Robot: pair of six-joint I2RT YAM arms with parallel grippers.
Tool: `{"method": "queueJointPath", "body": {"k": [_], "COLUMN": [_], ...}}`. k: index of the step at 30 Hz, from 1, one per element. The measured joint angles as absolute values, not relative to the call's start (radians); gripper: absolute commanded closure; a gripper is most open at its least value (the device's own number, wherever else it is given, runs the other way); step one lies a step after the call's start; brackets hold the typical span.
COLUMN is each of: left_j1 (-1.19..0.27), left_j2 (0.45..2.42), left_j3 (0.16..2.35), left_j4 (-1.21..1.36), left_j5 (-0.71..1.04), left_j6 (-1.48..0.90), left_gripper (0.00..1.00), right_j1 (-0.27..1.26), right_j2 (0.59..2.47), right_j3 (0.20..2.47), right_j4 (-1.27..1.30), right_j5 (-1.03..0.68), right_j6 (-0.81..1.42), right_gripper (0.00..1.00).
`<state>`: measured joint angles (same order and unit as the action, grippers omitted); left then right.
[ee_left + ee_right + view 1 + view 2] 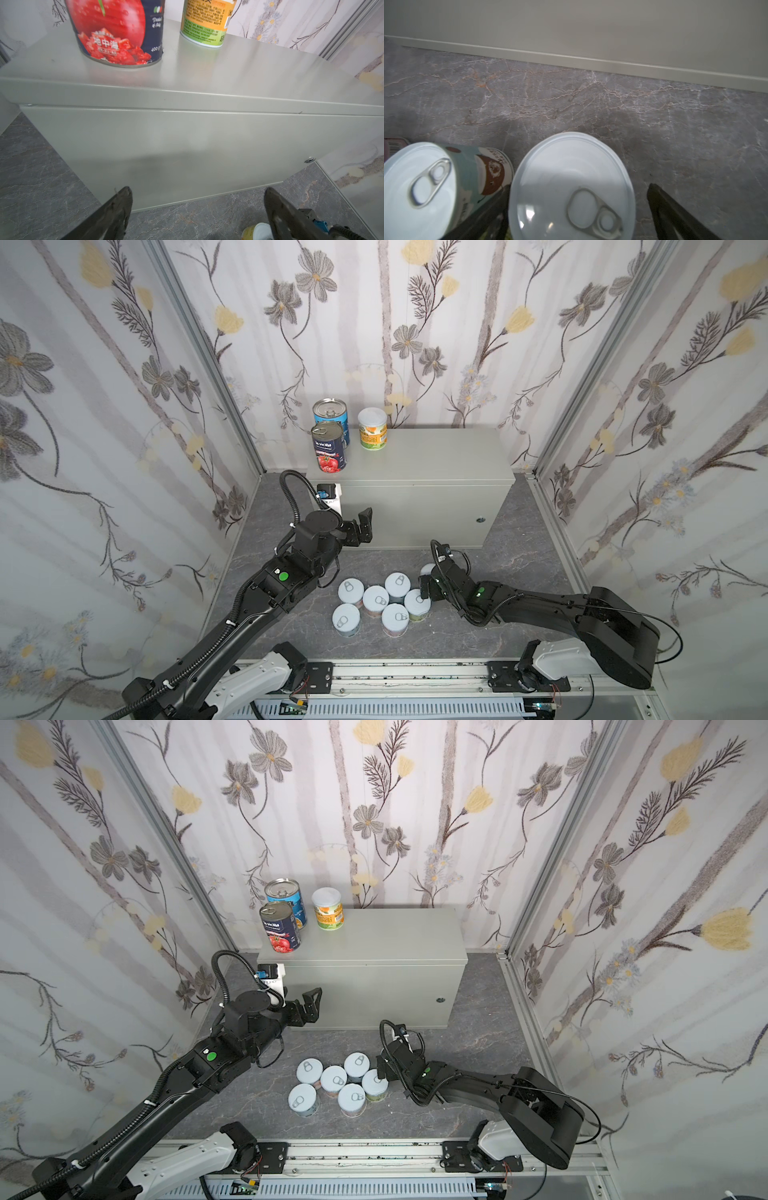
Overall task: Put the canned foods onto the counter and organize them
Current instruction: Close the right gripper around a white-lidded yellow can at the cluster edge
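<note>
The counter (432, 456) (386, 936) is a light-grey metal box. At its left end stand three canned foods: a navy tomato can (329, 450) (118, 31), a blue can (330, 412) behind it, and a shorter orange-and-green can (372, 430) (204, 22). Several pale-lidded cans (376, 600) (333, 1080) cluster on the floor in both top views. My left gripper (368, 526) (198, 188) is open and empty before the counter's front. My right gripper (430, 580) (578, 186) is open, its jaws straddling a pale-lidded can (571, 176) without closing on it. A teal can (425, 182) stands beside it.
The dark marbled floor (519, 572) runs around the counter. Floral walls close in on the left, back and right. A metal rail (415, 674) carries both arm bases at the front. A small round lock (481, 519) sits on the counter's front.
</note>
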<state>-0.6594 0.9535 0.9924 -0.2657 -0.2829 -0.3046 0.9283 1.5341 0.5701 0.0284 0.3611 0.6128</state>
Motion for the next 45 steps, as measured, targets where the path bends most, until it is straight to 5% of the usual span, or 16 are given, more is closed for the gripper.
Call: {"method": "queueJointPath", "body": {"k": [29, 45], "left_j1": [-0.624, -0.614], "left_j2": [0.954, 0.952], "left_j3": [1.015, 1.0], "left_j4": [-0.308, -0.321], "left_j5": [-0.269, -0.279], "left_j6": [-0.389, -0.394], "left_gripper": [0.0, 0.0], "right_j1": [0.925, 0.927], "right_j2": [1.619, 1.504], "right_j3": [0.538, 0.453], "right_j4": [0.202, 0.219], "right_j5": [0.426, 0.441], "right_j6": [0.634, 0.606], "right_gripper": [0.22, 0.32]}}
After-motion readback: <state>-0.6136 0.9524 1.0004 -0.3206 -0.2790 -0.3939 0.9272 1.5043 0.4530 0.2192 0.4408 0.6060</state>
